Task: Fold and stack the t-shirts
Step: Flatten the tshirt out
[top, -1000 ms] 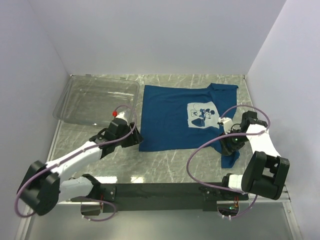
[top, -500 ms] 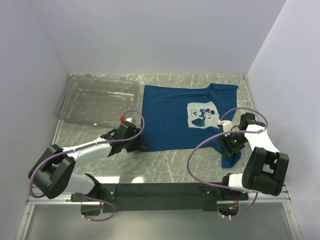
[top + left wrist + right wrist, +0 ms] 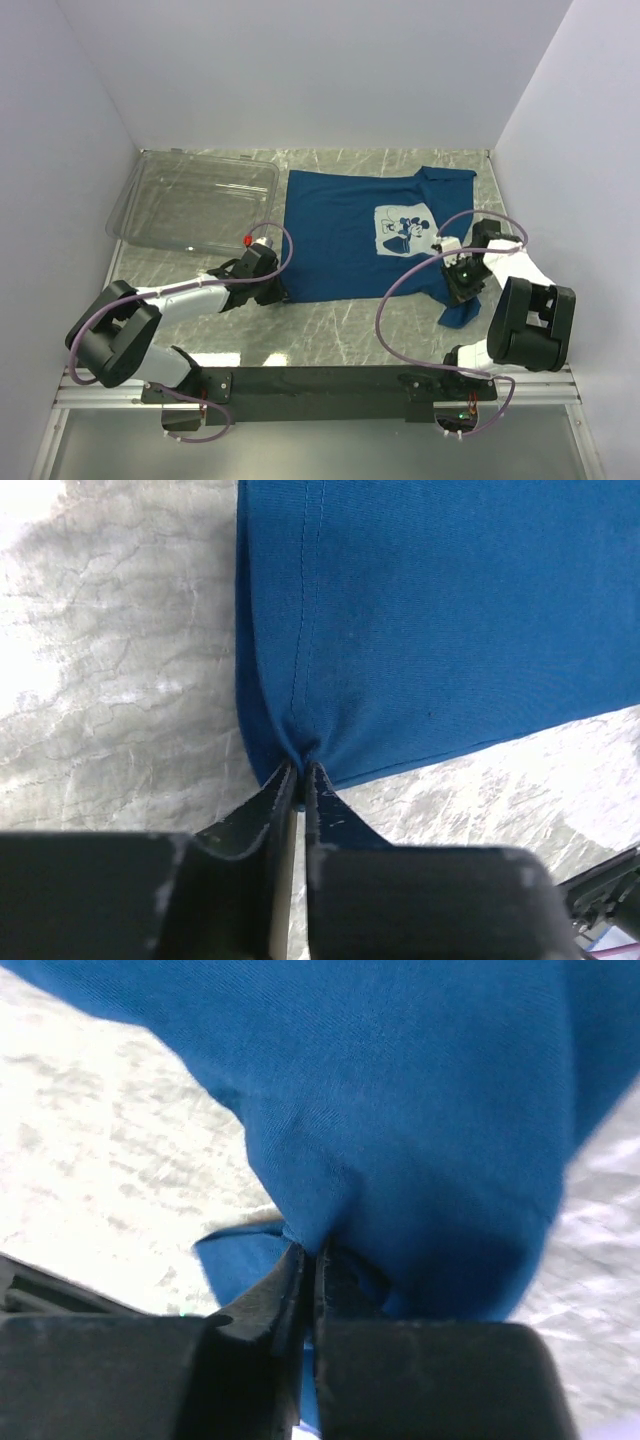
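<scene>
Change since earlier: the left arm has been lowered a little at the near left corner of the t-shirt [image 3: 340, 235]; the right arm has been shifted only a little, beside the near right corner.
Left tool [image 3: 300, 770]: clenched on the stitched hem corner, with the cloth puckered where the jaws meet.
Right tool [image 3: 310, 1252]: clenched on a gathered bunch of blue fabric, apparently at the crumpled near sleeve; how many layers are caught cannot be told.
T-shirt position: spread on the table with the mouse print [image 3: 403, 231] facing up, just right of the clear bin [image 3: 180, 200]. It is flat apart from the rumpled near right part.
Step judged: the near edge seems to be held at both ends, so a first fold towards the far edge is probably being prepared.
Risk, left side: only the tip of the corner is pinched, so the hem could be pulled free if it is lifted sharply.
Risk, right side: because a bunch is held rather than a clean edge, the sleeve could be folded in crooked.
Risk, both: if the two ends are raised unevenly, the fold line would be skewed and the print creased.
</scene>
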